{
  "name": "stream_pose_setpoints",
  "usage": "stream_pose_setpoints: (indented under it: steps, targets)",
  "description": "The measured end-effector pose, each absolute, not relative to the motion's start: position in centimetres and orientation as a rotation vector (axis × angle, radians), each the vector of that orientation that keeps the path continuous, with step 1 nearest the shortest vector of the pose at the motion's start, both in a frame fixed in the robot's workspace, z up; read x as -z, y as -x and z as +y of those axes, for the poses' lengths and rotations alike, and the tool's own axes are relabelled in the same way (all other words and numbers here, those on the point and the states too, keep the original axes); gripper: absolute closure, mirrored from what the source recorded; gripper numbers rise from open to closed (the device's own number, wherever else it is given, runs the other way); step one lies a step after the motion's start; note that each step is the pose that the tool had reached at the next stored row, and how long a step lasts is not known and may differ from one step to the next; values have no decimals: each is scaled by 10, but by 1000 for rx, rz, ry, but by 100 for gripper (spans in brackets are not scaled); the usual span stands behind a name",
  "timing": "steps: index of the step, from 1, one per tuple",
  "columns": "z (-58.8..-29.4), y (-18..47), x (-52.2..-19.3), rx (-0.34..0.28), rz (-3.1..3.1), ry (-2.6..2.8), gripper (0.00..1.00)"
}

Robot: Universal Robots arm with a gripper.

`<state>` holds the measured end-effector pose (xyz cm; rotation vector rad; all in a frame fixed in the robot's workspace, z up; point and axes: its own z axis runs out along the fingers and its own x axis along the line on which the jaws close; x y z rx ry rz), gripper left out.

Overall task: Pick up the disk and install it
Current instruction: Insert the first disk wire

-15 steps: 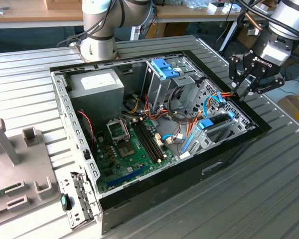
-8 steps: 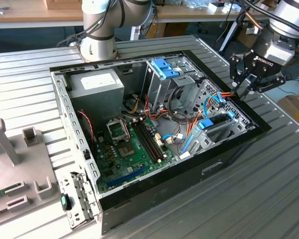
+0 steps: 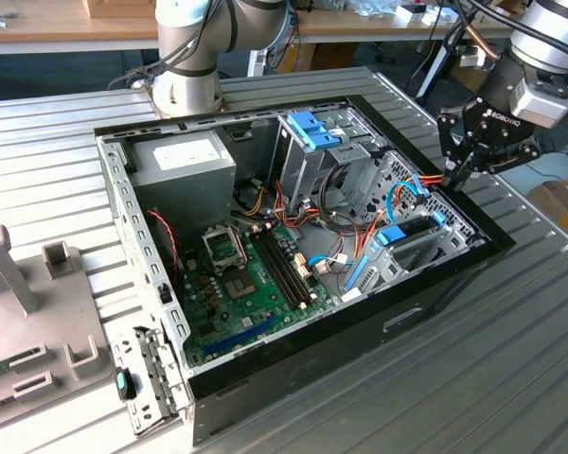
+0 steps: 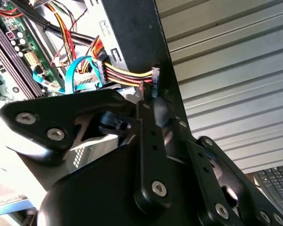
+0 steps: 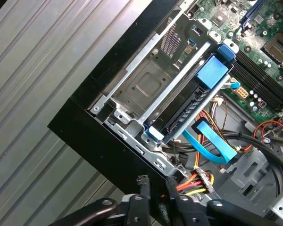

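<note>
Fingertips [image 5: 142, 190] of the gripper [image 5: 156, 184] stand slightly apart in the first wrist view, just beside red-yellow wires [image 5: 194, 181]. In the exterior view the gripper hangs over the 2 o'clock rim of the case [image 3: 360, 345], and the disk [image 3: 412, 241] sits in a bay at 7 o'clock from it.

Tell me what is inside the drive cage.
A disk with blue rails sits in one bay of the cage; the bay beside it shows bare metal. The disk's far face is hidden.

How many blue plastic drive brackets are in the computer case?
2: one bracket atop the upright drive cage, one bracket in the bay near the gripper. More may be hidden.
</note>
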<state>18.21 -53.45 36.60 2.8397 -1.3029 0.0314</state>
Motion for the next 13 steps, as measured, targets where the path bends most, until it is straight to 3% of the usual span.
stream_pose_setpoints:
  steps: [2, 13]
  targets:
    - [-535, -182, -366, -32, -1299, -2841, 83]
    - [-535, -181, -368, -30, -1371, -2807, 83]
